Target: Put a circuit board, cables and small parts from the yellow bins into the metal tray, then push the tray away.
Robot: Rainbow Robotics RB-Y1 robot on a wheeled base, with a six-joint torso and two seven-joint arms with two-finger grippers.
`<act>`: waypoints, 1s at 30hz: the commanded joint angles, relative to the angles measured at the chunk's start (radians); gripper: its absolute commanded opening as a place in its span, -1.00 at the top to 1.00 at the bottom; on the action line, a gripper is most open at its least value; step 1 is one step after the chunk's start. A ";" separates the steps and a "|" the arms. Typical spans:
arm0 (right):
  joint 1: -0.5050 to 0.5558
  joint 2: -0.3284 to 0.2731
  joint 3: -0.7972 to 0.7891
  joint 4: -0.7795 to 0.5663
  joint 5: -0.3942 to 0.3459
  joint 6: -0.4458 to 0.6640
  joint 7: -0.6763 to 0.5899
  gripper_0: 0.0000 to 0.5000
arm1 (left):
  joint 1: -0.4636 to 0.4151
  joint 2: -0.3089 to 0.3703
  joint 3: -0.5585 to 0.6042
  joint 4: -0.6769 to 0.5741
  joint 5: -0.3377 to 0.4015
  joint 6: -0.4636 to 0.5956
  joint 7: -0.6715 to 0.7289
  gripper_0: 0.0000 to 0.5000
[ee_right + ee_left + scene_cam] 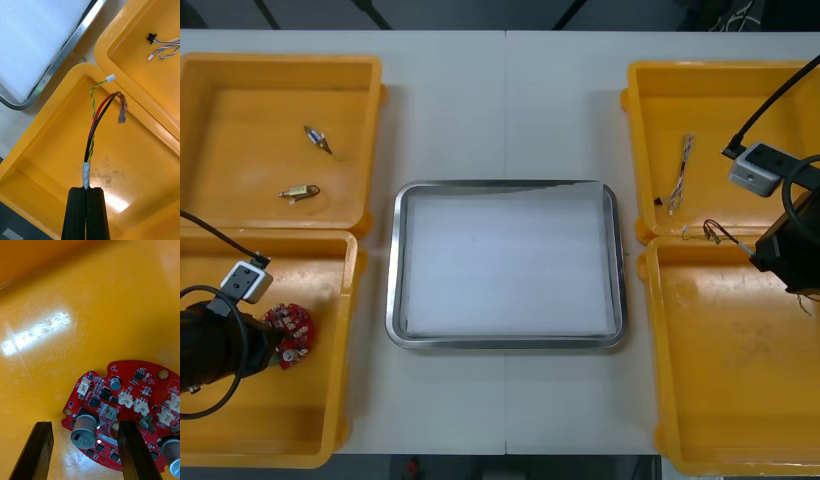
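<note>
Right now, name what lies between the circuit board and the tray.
Front view: only the yellow bin's wall and bare table. Left pincer open at the board; right pincer grips a cable over the near right bin.

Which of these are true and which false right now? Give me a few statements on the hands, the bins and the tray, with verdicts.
1. The right hand is shut on the cable. True.
2. The left hand is open at the board. True.
3. The board lies in the tray. False: it lies in the near left bin; the tray holds nothing.
4. The far left bin holds three small parts. False: it holds two small parts.
5. The blue and white cable lies in the far left bin. False: it lies in the far right bin.
</note>
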 commanded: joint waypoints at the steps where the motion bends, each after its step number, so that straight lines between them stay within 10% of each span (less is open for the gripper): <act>1: -0.032 0.010 -0.029 -0.002 -0.013 0.005 -0.034 1.00 | -0.024 0.022 -0.016 0.008 -0.012 -0.012 -0.110 -0.77; 7: -0.032 0.016 -0.029 -0.002 -0.019 0.005 -0.035 1.00 | -0.024 0.022 -0.020 0.014 -0.015 -0.012 -0.123 0.18; 14: -0.030 0.021 -0.029 -0.001 -0.024 0.005 -0.037 1.00 | -0.024 0.022 -0.021 0.020 -0.018 -0.012 -0.132 0.66; 30: -0.030 0.021 -0.029 -0.001 -0.039 0.005 -0.049 1.00 | -0.025 0.133 0.000 0.020 0.022 -0.055 -0.117 1.00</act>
